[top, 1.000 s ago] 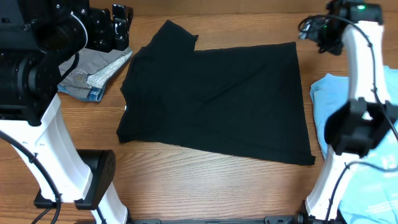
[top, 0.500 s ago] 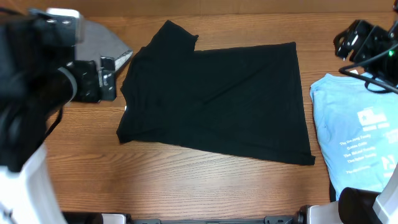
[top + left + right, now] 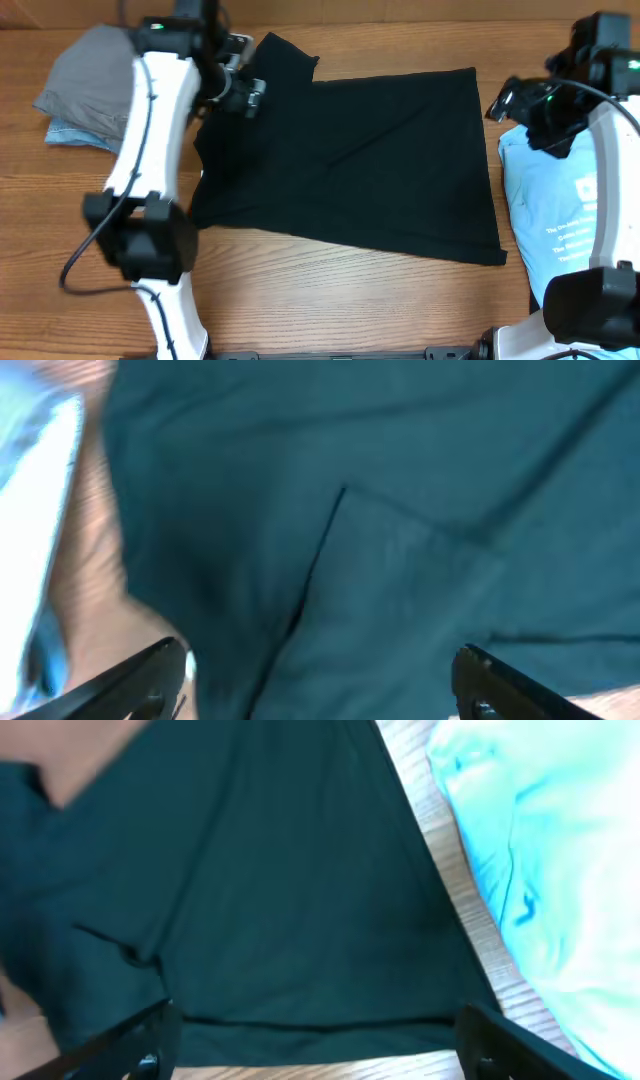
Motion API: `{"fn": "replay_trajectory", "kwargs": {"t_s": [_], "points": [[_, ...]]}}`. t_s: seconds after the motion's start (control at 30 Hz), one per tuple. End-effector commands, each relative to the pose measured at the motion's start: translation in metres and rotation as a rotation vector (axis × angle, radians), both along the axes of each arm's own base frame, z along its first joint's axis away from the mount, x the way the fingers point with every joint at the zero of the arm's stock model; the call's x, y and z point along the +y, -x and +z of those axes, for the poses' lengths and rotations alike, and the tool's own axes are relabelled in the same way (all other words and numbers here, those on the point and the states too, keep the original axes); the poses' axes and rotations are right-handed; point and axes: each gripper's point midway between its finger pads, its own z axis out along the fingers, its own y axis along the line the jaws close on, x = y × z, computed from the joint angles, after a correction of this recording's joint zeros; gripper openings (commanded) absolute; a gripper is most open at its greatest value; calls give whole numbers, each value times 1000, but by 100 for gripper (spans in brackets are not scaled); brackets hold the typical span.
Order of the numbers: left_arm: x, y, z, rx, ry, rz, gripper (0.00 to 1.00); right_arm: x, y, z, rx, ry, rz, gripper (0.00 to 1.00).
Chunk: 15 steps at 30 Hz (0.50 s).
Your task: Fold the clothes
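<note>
The black T-shirt (image 3: pixel 350 160) lies spread flat across the middle of the table, collar end at the left, hem at the right. My left gripper (image 3: pixel 243 92) hangs open above its upper left sleeve; the left wrist view shows the fabric (image 3: pixel 400 560) between the wide-apart fingers (image 3: pixel 320 690). My right gripper (image 3: pixel 505 105) is open and empty over the shirt's upper right corner; the right wrist view shows the hem (image 3: pixel 300 900) between its fingers (image 3: pixel 315 1050). The light blue T-shirt with white print (image 3: pixel 560 200) lies at the right edge and shows in the right wrist view (image 3: pixel 540 850).
A pile of grey and blue clothes (image 3: pixel 85 90) sits at the back left. The two arm bases stand at the front left (image 3: pixel 150 240) and front right (image 3: pixel 595 300). Bare wood table (image 3: pixel 330 300) runs along the front.
Both arms have swung in from the outer corners over the black shirt: the left gripper to its upper left sleeve, the right gripper to its upper right corner. The shirt has not moved.
</note>
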Motion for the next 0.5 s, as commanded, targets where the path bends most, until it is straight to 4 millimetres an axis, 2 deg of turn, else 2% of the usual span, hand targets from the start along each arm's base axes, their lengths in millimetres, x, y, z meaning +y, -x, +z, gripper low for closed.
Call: {"fn": "replay_trajectory", "kwargs": {"t_s": [0.0, 0.07, 0.23, 0.37, 0.47], "points": [[-34, -11, -47, 42, 10, -127, 89, 3, 10, -25, 55, -17, 0, 90], [-42, -13, -71, 72, -12, -163, 88, 3, 15, -38, 85, -22, 0, 90], [-32, -12, -126, 152, -173, -173, 79, 5, 25, -55, 132, -30, 0, 89], [-33, -16, -148, 164, -192, -176, 75, 5, 25, -60, 134, -30, 0, 89], [-34, -22, -151, 143, -187, -175, 76, 5, 23, -60, 127, -29, 0, 89]]}}
